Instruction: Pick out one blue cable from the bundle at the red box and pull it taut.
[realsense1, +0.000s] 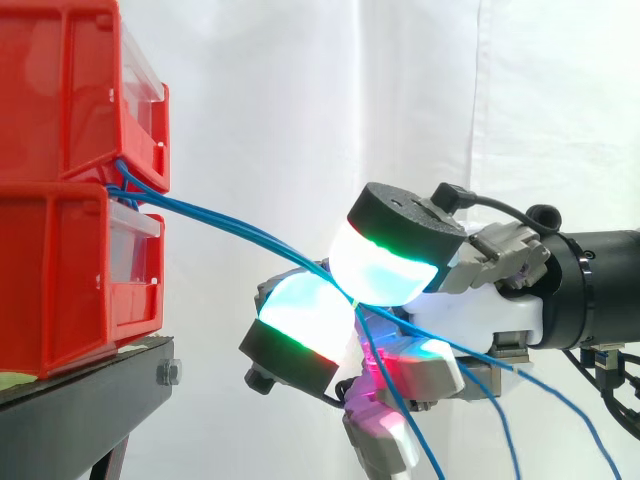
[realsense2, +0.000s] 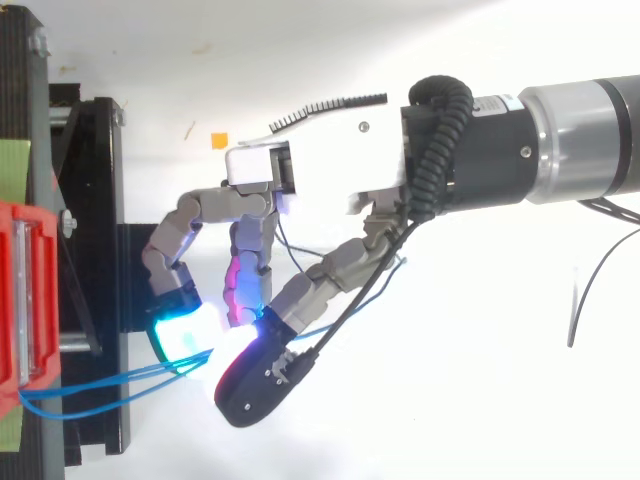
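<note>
Curled fingertips of the hand pinch a blue cable right of the red box, where the bundle emerges. Neighbouring strands lie just beside it, so pulling could drag several, or it could slip.

Blue cables, red bins, black stand, white curtain; robot hand glows cyan.

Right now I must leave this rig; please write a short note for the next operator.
Hand: shut on the blue cable, pinched between its pads.
Cable: runs from between the stacked red bins to the pinch, nearly straight; loose ends hang below the hand.
Done: cable grasped.
Left: confirm one strand alone is held (I cannot tell), then pull away from the bins until taut.
</note>
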